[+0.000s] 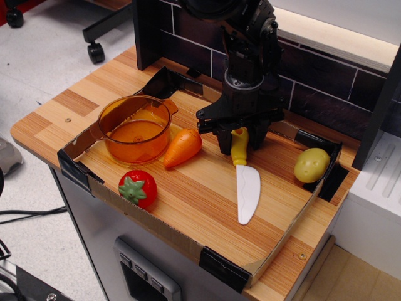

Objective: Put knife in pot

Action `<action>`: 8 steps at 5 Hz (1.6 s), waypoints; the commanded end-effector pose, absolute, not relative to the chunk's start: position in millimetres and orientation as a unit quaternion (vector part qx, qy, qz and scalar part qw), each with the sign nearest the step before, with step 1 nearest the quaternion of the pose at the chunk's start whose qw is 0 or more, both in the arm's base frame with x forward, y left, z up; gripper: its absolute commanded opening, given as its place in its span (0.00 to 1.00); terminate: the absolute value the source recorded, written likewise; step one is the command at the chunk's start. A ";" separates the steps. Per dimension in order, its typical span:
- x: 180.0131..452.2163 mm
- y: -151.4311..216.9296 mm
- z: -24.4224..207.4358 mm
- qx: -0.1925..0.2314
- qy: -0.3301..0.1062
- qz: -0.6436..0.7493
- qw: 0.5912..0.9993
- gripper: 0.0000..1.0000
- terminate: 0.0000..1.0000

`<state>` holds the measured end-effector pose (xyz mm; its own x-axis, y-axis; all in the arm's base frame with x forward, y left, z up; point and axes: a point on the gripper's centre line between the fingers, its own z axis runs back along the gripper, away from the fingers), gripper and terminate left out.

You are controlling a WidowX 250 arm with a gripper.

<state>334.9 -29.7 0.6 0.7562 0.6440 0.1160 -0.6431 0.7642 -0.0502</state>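
Note:
The knife lies in the tray with its yellow handle point(239, 145) pointing back and its broad white blade point(247, 192) pointing to the front. My gripper point(239, 143) stands upright over the handle, its two black fingers point(223, 142) close against either side of it, shut on the handle. The blade tip rests at or just above the wooden surface. The translucent orange pot point(134, 128) stands at the tray's left, apart from the gripper, with nothing in it.
An orange toy carrot point(183, 147) lies between the pot and the gripper. A red toy strawberry point(138, 187) sits at the front left. A toy potato point(311, 164) sits at the right. A low cardboard tray rim point(285, 233) surrounds them. A dark brick wall point(313, 75) stands behind.

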 end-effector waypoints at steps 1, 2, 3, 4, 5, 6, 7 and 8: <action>314.6 -29.3 65.8 -0.087 -0.104 0.329 0.935 0.00 0.00; 305.3 -19.9 79.0 -0.113 -0.113 0.332 0.930 0.00 0.00; 297.0 -1.0 86.7 -0.115 -0.127 0.342 0.924 0.00 0.00; 297.2 26.2 82.0 -0.074 -0.117 0.368 0.920 0.00 0.00; 298.9 54.0 86.4 -0.065 -0.125 0.396 0.907 0.00 0.00; 307.7 81.7 94.0 -0.075 -0.130 0.422 0.894 0.00 0.00; 316.3 98.9 89.0 -0.069 -0.109 0.440 0.889 0.00 0.00; 320.6 102.6 66.1 -0.035 -0.107 0.441 0.890 0.00 0.00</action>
